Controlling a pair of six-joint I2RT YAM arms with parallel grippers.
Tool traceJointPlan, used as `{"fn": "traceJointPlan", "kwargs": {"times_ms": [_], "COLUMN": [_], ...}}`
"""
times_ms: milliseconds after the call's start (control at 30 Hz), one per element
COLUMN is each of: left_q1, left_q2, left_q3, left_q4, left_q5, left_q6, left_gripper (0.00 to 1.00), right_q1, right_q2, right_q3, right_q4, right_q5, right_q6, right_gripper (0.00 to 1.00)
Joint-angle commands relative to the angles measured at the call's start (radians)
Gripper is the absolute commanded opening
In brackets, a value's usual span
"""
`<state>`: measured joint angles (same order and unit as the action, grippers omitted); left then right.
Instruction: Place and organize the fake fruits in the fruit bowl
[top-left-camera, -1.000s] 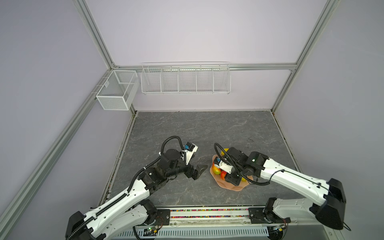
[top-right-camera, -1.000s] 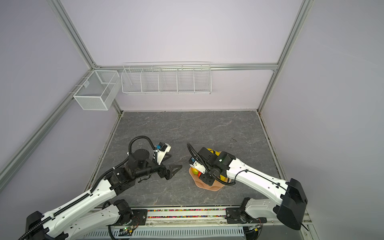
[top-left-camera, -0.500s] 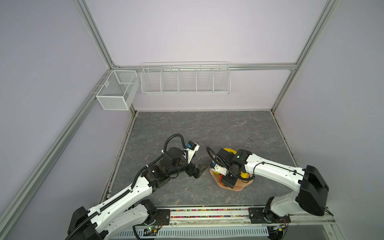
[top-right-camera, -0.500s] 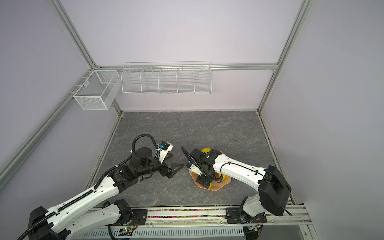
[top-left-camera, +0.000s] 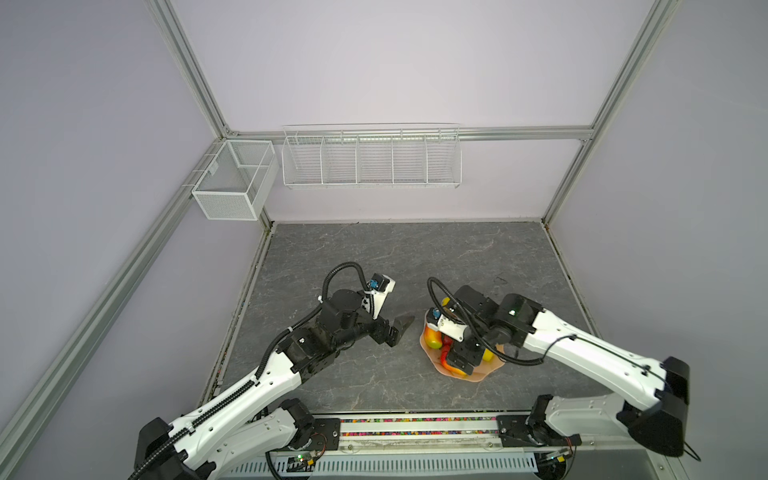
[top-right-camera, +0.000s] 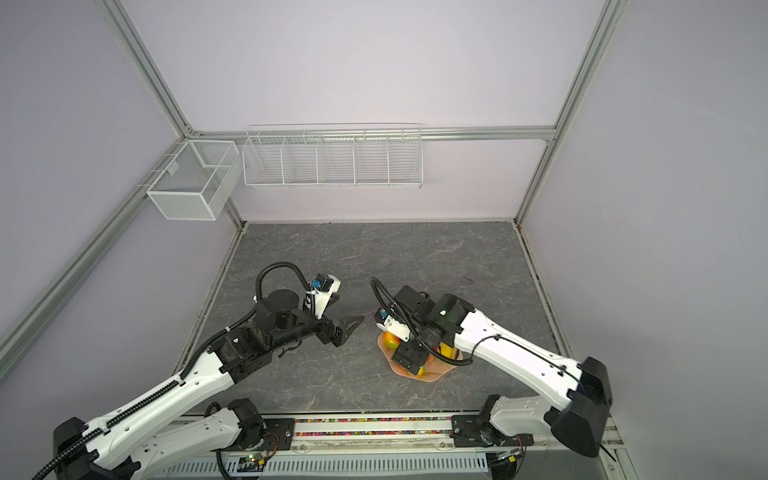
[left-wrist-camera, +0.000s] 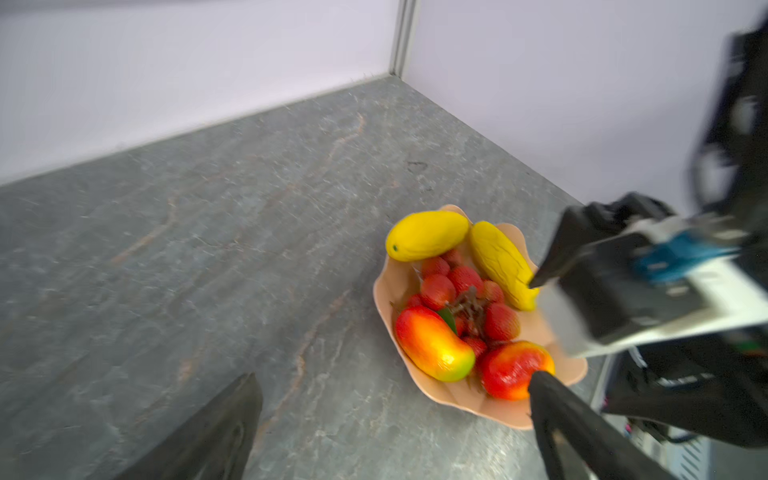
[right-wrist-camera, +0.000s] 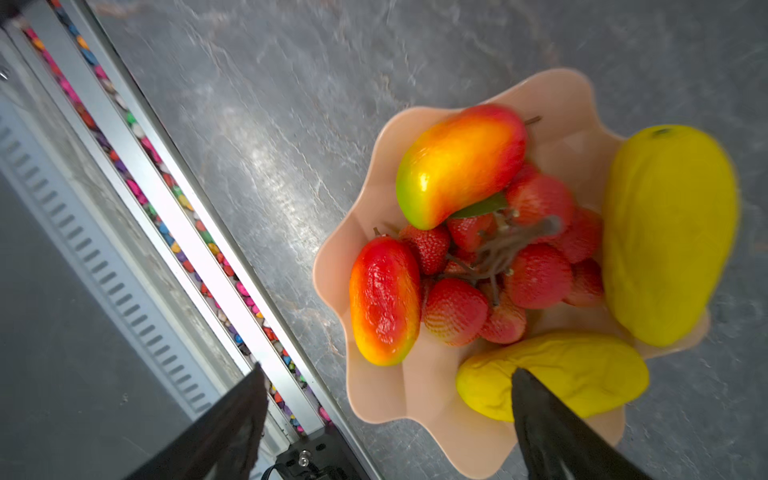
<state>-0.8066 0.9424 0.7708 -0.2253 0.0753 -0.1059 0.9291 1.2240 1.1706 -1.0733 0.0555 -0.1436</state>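
Both hands, left hand (top-left-camera: 402, 329) and right hand (right-wrist-camera: 386, 419), gape wide and empty by the peach scalloped fruit bowl (right-wrist-camera: 415, 395), its fake fruits (right-wrist-camera: 498, 257) ringing red berries at the grey marbled surface's (top-left-camera: 395, 257) five o'clock.

Both arms wear glossy white shells on their long links, with black joint housings between them. The left arm (top-left-camera: 232, 399) carries a ribbed black cable chain along its white link, and a corrugated black hose loops over its wrist. The right arm (top-left-camera: 582, 353) shows a small green light on its black wrist housing. Each claw has black tapered fingers (left-wrist-camera: 208, 436) and a white camera block with a blue part.
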Motion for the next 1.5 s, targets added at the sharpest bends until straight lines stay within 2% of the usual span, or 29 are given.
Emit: {"fn": "traceJointPlan", "kwargs": {"times_ms": [0, 33, 100, 133, 200, 333, 433, 567, 667, 733, 767, 833, 900, 933, 967, 1000, 1033, 1067, 1100, 1167, 1233, 1267, 1333, 1467], "left_q1": [0.093, 0.14, 0.227, 0.264, 0.32, 0.398, 0.452, 0.557, 0.65, 0.673, 0.677, 0.681, 0.685, 0.698, 0.708, 0.716, 0.716, 0.718, 0.725, 0.723, 0.725, 0.725, 0.724, 0.722], "left_q2": [0.047, 0.072, 0.128, 0.155, 0.192, 0.251, 0.299, 0.341, 0.354, 0.361, 0.369, 0.418, 0.444, 0.49, 0.559, 0.642, 0.611, 0.552, 0.554, 0.627, 0.571, 0.575, 0.622, 0.595], "left_q3": [0.035, 0.035, 0.05, 0.053, 0.044, -0.076, -0.161, -0.212, -0.317, -0.361, -0.374, -0.386, -0.405, -0.419, -0.436, -0.459, -0.456, -0.423, -0.396, -0.395, -0.347, -0.353, -0.394, -0.371], "left_q4": [0.032, 0.059, 0.077, 0.091, 0.123, 0.303, 0.417, 0.433, 0.637, 0.79, 0.846, 0.961, 1.018, 1.078, 1.177, 1.36, 1.269, 1.105, 1.079, 1.199, 1.015, 1.024, 1.179, 1.094], "left_q5": [-0.195, -0.233, -0.332, -0.404, -0.564, -0.888, -0.957, -0.892, -0.699, -0.606, -0.577, -0.546, -0.503, -0.49, -0.471, -0.46, -0.442, -0.445, -0.44, -0.457, -0.457, -0.459, -0.456, -0.465], "left_q6": [0.012, -0.011, -0.038, -0.041, -0.028, 0.073, 0.081, -0.017, -0.077, -0.056, -0.039, 0.038, 0.066, 0.057, 0.053, 0.085, 0.079, 0.048, 0.041, 0.074, 0.037, 0.039, 0.07, 0.052], "left_gripper": [0.99, 0.99, 0.99, 0.99, 0.99, 0.99, 0.99, 0.99, 0.99, 0.99, 0.99, 0.99, 0.99, 0.99, 0.99, 0.99, 0.99, 0.99, 0.99, 0.99, 0.99, 0.99, 0.99, 0.99], "right_q1": [-0.027, -0.045, -0.11, -0.171, -0.333, -0.698, -0.866, -0.898, -0.9, -0.903, -0.904, -0.901, -0.917, -0.928, -0.934, -0.949, -0.957, -0.955, -0.954, -0.954, -0.95, -0.95, -0.95, -0.95], "right_q2": [-0.099, -0.115, -0.122, -0.115, -0.088, -0.029, -0.017, 0.037, 0.083, 0.142, 0.161, 0.182, 0.226, 0.263, 0.291, 0.279, 0.269, 0.281, 0.276, 0.277, 0.277, 0.274, 0.275, 0.276], "right_q3": [0.021, 0.021, 0.014, 0.011, -0.001, -0.115, -0.268, -0.46, -0.628, -0.726, -0.722, -0.701, -0.694, -0.71, -0.73, -0.737, -0.73, -0.732, -0.728, -0.729, -0.73, -0.729, -0.73, -0.729], "right_q4": [0.041, 0.091, 0.217, 0.277, 0.39, 0.654, 0.859, 1.085, 1.39, 1.644, 1.662, 1.687, 1.712, 1.774, 1.848, 1.833, 1.807, 1.828, 1.808, 1.818, 1.815, 1.812, 1.813, 1.81], "right_q5": [0.049, 0.079, 0.133, 0.118, 0.043, -0.046, 0.005, 0.149, 0.188, 0.205, 0.207, 0.145, 0.095, 0.035, 0.007, -0.023, -0.038, -0.035, -0.036, -0.033, -0.028, -0.029, -0.028, -0.028], "right_q6": [-0.051, -0.059, -0.048, -0.03, 0.03, 0.258, 0.318, 0.234, 0.212, 0.203, 0.189, 0.129, 0.129, 0.12, 0.114, 0.12, 0.123, 0.12, 0.121, 0.119, 0.119, 0.119, 0.118, 0.118], "right_gripper": [0.96, 0.9, 0.89, 0.89, 0.89, 0.89, 0.89, 0.89, 0.89, 0.89, 0.89, 0.89, 0.89, 0.89, 0.89, 0.89, 0.89, 0.89, 0.89, 0.88, 0.88, 0.89, 0.89, 0.88]}}
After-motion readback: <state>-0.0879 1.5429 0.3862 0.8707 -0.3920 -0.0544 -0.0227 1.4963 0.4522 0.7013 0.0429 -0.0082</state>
